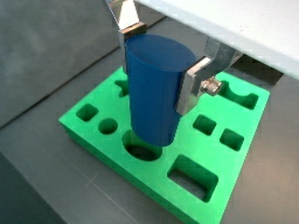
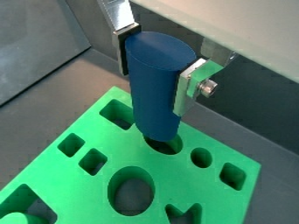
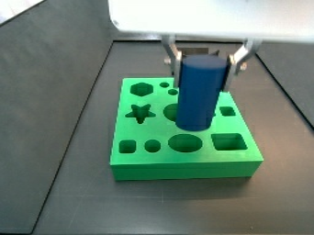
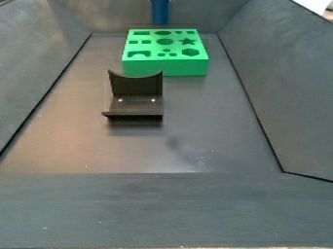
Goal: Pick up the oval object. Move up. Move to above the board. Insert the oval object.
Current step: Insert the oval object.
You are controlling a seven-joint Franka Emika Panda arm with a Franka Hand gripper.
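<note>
The gripper [image 1: 163,57] is closed on the peg [image 1: 156,92] — both fingers [image 1: 195,83] press its upper sides. The peg stands upright over the board [image 1: 111,149], its lower end at a cutout [image 2: 166,143] — whether inside, I cannot tell.

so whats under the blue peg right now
The green board lies under the blue peg, which the claw grips over it. The peg's lower end meets a cutout in the board; the peg itself hides how deep it sits.
</note>
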